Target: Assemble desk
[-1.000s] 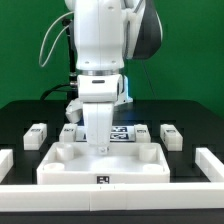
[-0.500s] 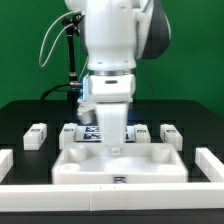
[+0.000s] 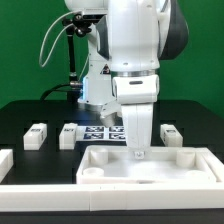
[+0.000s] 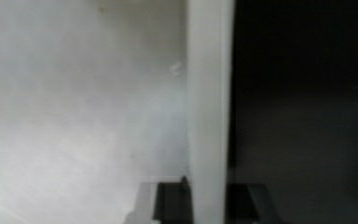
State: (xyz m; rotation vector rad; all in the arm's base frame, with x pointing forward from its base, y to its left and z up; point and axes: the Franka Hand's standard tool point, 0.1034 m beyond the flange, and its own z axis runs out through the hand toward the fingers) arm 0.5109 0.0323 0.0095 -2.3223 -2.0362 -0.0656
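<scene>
Exterior view's left: leg post (image 3: 36,136), 2nd leg post (image 3: 70,133) on black table (image 3: 22,116), marker board (image 3: 103,133) just beside. Claw (image 3: 137,153) pinched narrow on rear rim of desk slab (image 3: 150,172), lying front-right on table. 3rd leg post (image 3: 170,132) behind slab.

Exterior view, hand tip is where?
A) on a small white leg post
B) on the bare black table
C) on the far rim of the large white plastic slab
C: the hand sits on the far rim of the large white plastic slab, apart from the small white leg posts.
</scene>
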